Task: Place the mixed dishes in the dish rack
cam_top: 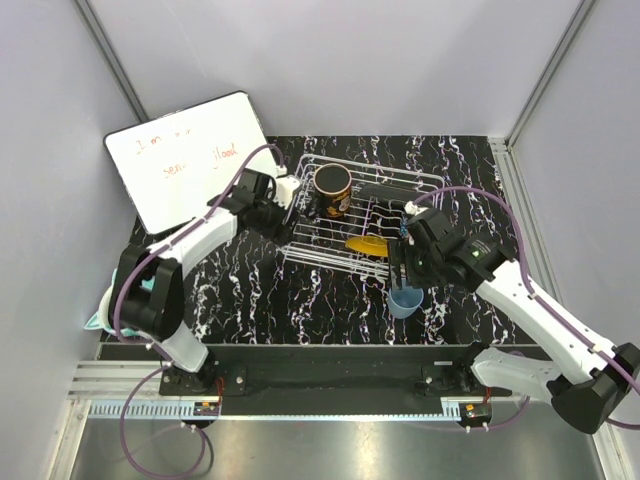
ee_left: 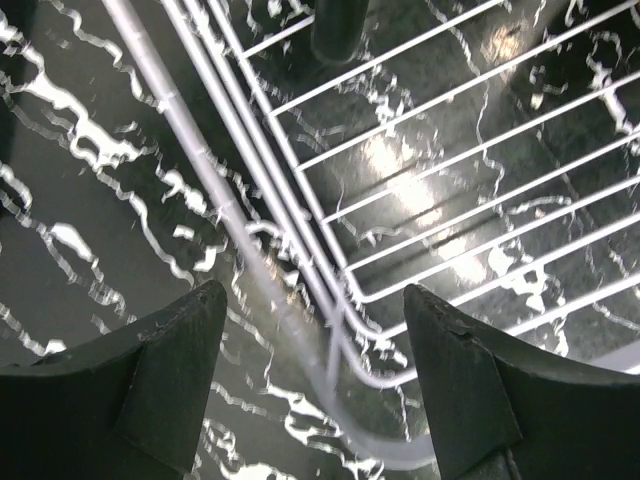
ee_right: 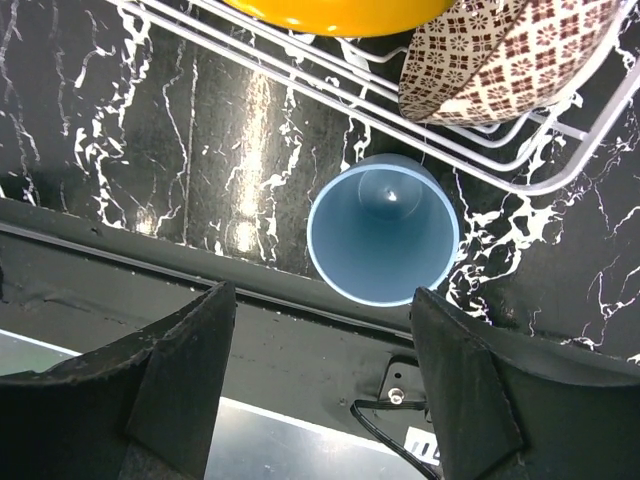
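Note:
The dish rack (cam_top: 385,205) is a white wire basket on the black marbled table. A black-orange mug (cam_top: 332,190) stands in its left end, and a yellow plate (cam_top: 367,245) leans near its front edge. A brown-and-white patterned dish (ee_right: 500,55) sits beside the yellow plate (ee_right: 340,12). The pale blue cup (cam_top: 405,300) stands upright on the table just in front of the rack. My right gripper (ee_right: 320,300) hangs open above the cup (ee_right: 383,235). My left gripper (ee_left: 315,290) is open over the rack's left front corner (ee_left: 350,330), holding nothing.
A white writing board (cam_top: 190,160) leans at the back left. Something teal (cam_top: 100,312) pokes out at the far left behind the left arm. A black rail (ee_right: 300,340) runs along the table's near edge under the right gripper. Grey walls close in both sides.

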`<state>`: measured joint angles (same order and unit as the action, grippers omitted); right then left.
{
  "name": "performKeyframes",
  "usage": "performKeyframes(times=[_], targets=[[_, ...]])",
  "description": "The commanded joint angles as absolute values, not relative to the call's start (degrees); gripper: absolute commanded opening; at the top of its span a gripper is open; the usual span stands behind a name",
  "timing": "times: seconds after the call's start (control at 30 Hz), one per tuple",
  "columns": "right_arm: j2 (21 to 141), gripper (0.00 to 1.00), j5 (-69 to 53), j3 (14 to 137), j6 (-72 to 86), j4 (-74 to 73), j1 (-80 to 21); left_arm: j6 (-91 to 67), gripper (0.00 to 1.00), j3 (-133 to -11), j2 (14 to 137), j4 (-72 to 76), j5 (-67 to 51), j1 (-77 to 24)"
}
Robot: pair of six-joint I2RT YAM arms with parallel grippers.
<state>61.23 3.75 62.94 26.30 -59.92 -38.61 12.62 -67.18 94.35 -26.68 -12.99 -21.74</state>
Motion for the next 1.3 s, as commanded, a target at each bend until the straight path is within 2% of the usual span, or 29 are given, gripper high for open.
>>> performKeyframes(times=[0.0,0.3,0.4,0.53,1.0,1.17,1.27], targets=[[63.1,0.79,2.9,65.3,25.1,-61.3,-38.6,16.1,0.75,-62.3,86.8,-29.2,-13.3,-22.2],[68.4,0.78,1.9,64.1,23.2,-59.3,-38.6,14.1,0.75,-60.9,82.7,-31.0,-14.5,-23.9],[68.6,0.75,2.5,62.3,23.2,-58.4,-38.7,12.9,0.75,-60.7,81.5,-31.6,-15.5,-24.6],[69.2,0.63,2.1,60.6,23.4,-57.4,-38.6,12.1,0.75,-59.1,80.3,-32.0,-15.9,-25.0],[78.5,0.58,1.2,58.6,23.8,-50.4,-41.5,13.3,0.76,-65.4,76.2,-35.9,-14.9,-23.9],[80.4,0.49,3.6,55.7,26.2,-48.4,-44.8,13.2,0.76,-67.5,75.1,-36.6,-15.2,-22.9],[80.9,0.33,4.9,53.8,27.2,-47.5,-46.7,13.1,0.76,-69.3,75.1,-37.3,-15.3,-22.2]])
